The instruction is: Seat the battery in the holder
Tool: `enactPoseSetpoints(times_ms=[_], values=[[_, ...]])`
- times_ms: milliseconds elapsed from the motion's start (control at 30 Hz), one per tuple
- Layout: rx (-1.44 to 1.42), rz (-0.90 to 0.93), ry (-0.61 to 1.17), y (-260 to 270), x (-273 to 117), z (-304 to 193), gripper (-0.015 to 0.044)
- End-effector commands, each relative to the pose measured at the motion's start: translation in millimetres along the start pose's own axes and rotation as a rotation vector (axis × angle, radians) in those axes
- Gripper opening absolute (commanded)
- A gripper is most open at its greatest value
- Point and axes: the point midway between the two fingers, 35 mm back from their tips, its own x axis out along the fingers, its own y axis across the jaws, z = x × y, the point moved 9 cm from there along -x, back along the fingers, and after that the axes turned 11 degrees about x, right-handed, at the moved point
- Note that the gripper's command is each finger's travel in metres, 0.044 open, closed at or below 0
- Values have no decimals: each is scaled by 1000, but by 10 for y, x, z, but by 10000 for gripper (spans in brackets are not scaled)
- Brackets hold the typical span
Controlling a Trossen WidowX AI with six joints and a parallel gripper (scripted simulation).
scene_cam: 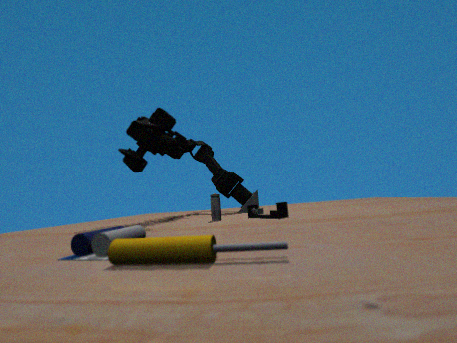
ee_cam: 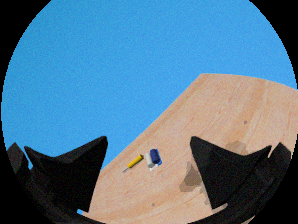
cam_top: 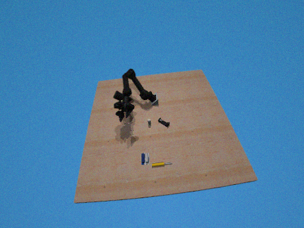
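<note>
The battery [cam_top: 149,122] [scene_cam: 215,207] is a small grey cylinder standing upright on the wooden table [cam_top: 199,149]. The black holder [cam_top: 163,122] [scene_cam: 282,210] lies a short way to its right in the top and exterior views, with raised ends and a low middle. The two are apart, and the holder looks empty. Its spring and lip are too small to tell apart. My gripper [cam_top: 124,118] [scene_cam: 129,157] [ee_cam: 149,141] is open and empty, raised above the table to the left of the battery in the top and exterior views. Neither battery nor holder shows in the wrist view.
A yellow-handled screwdriver [cam_top: 158,164] [scene_cam: 161,250] [ee_cam: 135,161] lies near the front of the table in the top view. Beside it lie a blue cylinder [cam_top: 143,158] [ee_cam: 155,156] and a white cylinder [cam_top: 147,158] [ee_cam: 150,160]. The arm's base is behind the battery and holder.
</note>
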Motion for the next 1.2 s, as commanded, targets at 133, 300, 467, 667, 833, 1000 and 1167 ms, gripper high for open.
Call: enactPoseSetpoints(times_ms=[133, 300, 467, 667, 833, 1000, 1167], values=[[212, -127, 342, 137, 218, -352, 269], [335, -440, 744, 377, 268, -817, 137], [227, -822, 953, 616, 122, -1086, 6], [28, -1077, 912, 881, 29, -1155, 0], [-97, -1154, 911, 911, -55, -1115, 0], [-97, -1154, 911, 911, -55, -1115, 0], [-97, -1154, 911, 911, -55, -1115, 0]])
